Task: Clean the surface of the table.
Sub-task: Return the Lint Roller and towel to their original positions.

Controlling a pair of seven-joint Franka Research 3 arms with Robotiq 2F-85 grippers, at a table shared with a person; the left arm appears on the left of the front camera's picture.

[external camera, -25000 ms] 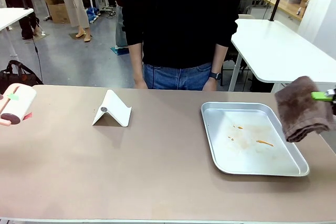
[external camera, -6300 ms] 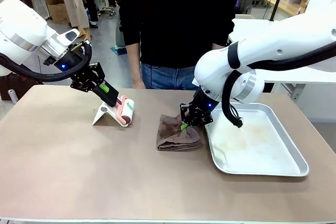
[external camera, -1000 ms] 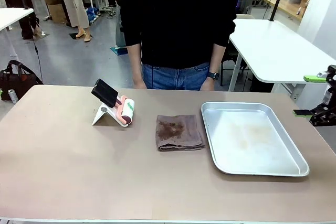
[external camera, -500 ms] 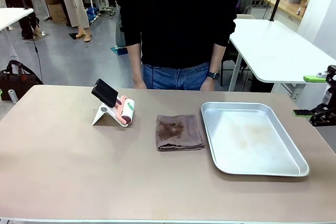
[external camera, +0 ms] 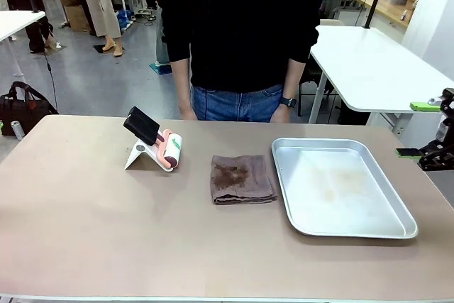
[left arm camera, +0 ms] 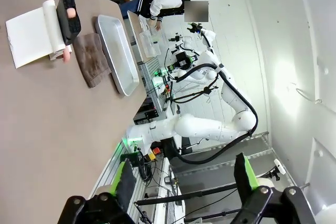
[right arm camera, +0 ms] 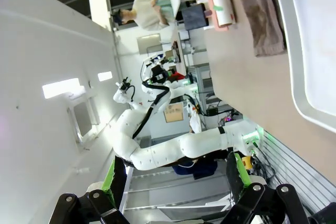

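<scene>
The tan-brown table [external camera: 106, 232] carries a folded brown cloth [external camera: 241, 179] with a darker soiled patch, lying flat near the middle. Left of the cloth, a lint roller [external camera: 164, 148] with a black handle leans on a white stand [external camera: 144, 157]. My right gripper [external camera: 417, 129] hangs open and empty off the table's right end. In the right wrist view its fingers [right arm camera: 176, 174] stand wide, with the table [right arm camera: 247, 87], cloth [right arm camera: 265, 17] and roller [right arm camera: 220, 9] far off. My left gripper [left arm camera: 186, 179] is open and empty too, far from the cloth [left arm camera: 92, 59] and roller [left arm camera: 65, 17].
A shiny silver tray [external camera: 340, 189] with a faint smear lies right of the cloth, also in the wrist views [left arm camera: 118, 53] [right arm camera: 315, 51]. A person in a dark top [external camera: 241, 26] stands at the far edge. A white table [external camera: 376, 69] stands behind on the right.
Nothing has moved in the last second. Earlier, both arms were over the table setting down the roller and cloth; both have since drawn back, and the tray's orange stains are gone.
</scene>
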